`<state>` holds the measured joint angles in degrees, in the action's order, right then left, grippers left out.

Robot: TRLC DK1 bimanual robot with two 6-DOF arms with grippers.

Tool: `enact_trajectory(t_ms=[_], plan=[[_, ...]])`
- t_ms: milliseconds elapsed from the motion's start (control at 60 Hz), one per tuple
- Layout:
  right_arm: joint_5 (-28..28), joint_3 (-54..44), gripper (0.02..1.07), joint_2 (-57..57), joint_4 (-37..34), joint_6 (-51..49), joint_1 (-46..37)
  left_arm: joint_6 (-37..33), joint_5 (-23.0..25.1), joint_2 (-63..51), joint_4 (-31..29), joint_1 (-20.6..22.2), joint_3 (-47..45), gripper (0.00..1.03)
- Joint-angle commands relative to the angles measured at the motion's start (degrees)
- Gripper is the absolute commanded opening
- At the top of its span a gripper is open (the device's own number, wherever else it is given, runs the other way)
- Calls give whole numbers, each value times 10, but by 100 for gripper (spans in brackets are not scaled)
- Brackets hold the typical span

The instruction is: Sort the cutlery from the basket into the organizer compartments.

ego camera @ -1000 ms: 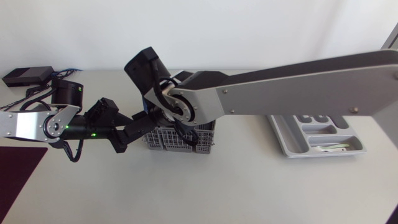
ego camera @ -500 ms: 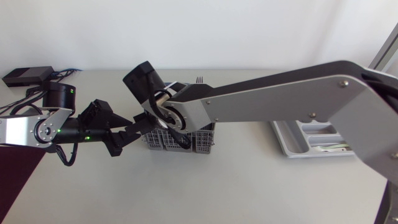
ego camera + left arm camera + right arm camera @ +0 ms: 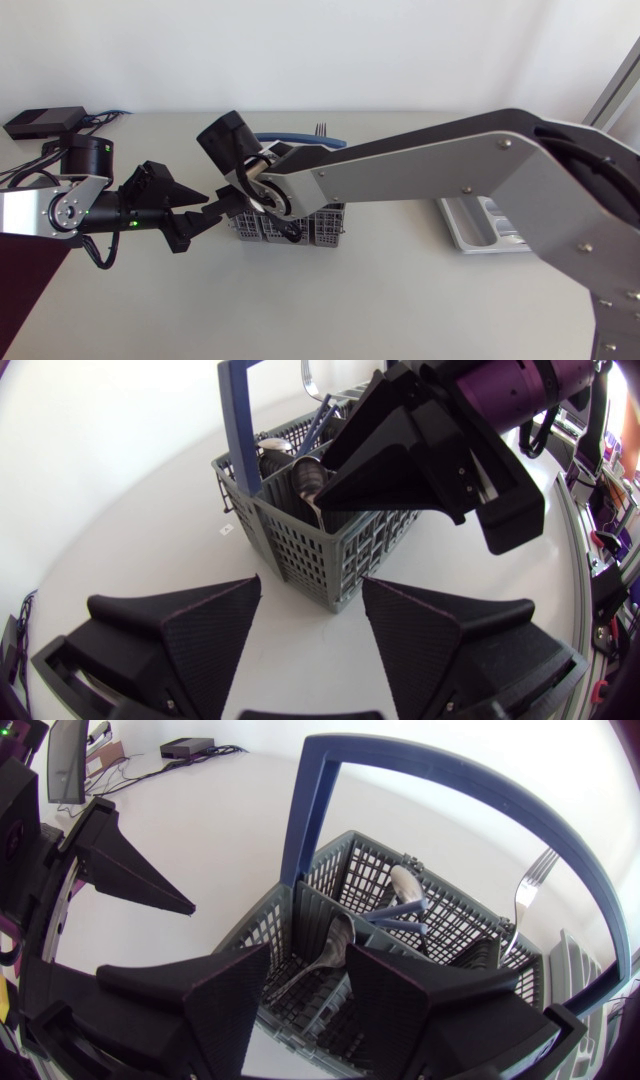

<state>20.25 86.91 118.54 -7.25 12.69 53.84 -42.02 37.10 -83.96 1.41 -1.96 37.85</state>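
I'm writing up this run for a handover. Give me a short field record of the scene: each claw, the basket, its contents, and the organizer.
left claw: open, low beside the basket, one basket corner just ahead between its fingers; contact unclear
right claw: open, above the basket, a spoon between its fingers
basket: grey mesh, blue handle upright
spoon: lying in the near compartment
fork: standing tines up at the far side
organizer: grey, only partly visible in the head view

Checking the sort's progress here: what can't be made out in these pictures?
Organizer: head view, right arm covers most compartments.
Basket contents: head view, hidden under the right arm's wrist.
Spoon: right wrist view, partly behind the right end effector.
Fork: right wrist view, lower handle hidden inside the basket.
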Motion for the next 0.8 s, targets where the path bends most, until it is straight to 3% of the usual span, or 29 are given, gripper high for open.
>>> enact_trajectory(t_ms=[0,550,783], plan=[[9,-2,58,7,9,17,-7,-15,8,9,-3,-6,-12,70],[14,-21,58,-4,28,25,-18,-15,9,8,-2,0,-15,70],[13,-23,52,2,40,26,-19,-14,9,8,-2,1,-17,70]])
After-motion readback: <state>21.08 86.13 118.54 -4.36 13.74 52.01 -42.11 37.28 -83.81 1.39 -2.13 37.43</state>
